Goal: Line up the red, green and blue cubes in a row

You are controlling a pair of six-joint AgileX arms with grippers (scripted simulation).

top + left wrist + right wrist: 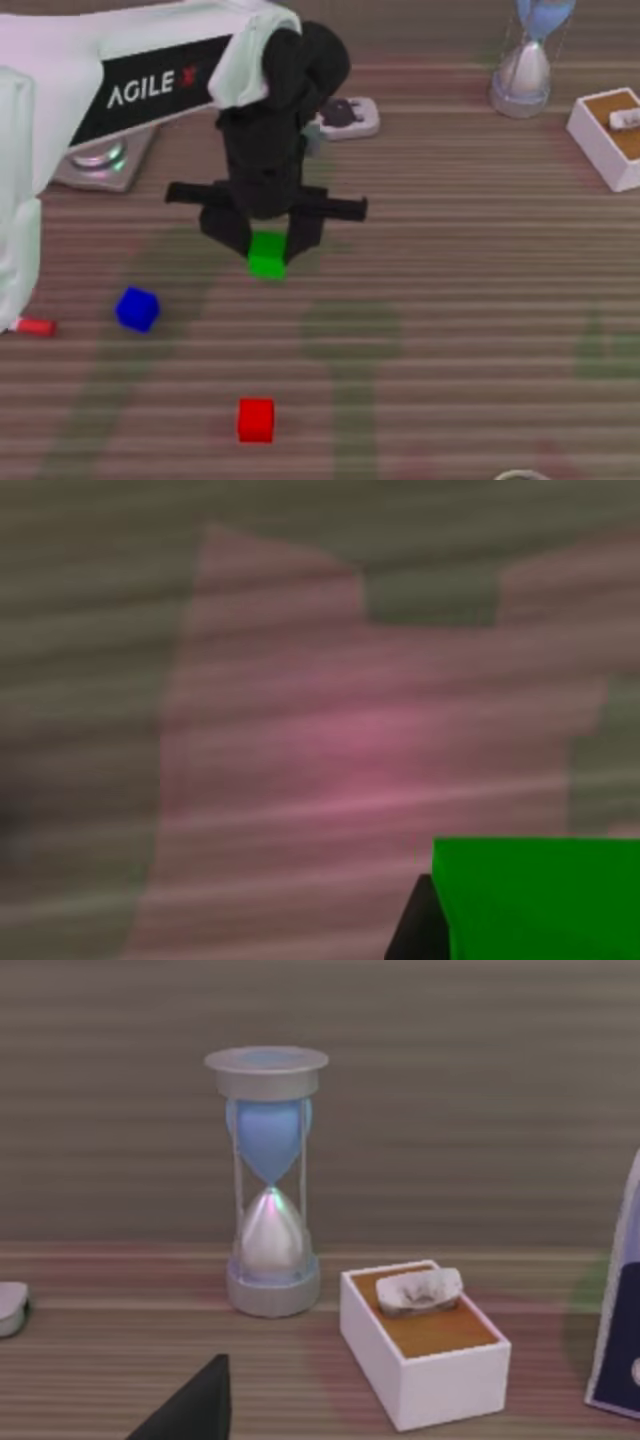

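The left gripper is held over the middle of the worktop, its two fingers clamped on the green cube, one finger on each side. In the left wrist view the green cube fills one corner with a dark finger against it, and bare worktop lies beyond; whether the cube is resting on the surface or lifted just clear cannot be told. The blue cube lies toward the left side of the worktop, near a red-and-white pen at the edge. The red cube sits nearer the front edge, almost straight below the green one in the top view. The three cubes are well apart and no row is formed yet.

The step in hand is judged to be the carrying of the green cube to its place in the row. It would be done well if the grip is kept square on the cube's flat faces, the cube is raised enough not to drag, and it is lowered in line with the red cube, faces parallel, with a little room left so the neighbour is not nudged. Release should come only once the cube rests flat.

The right gripper is not seen in the top view; its wrist view shows an hourglass and a white box.
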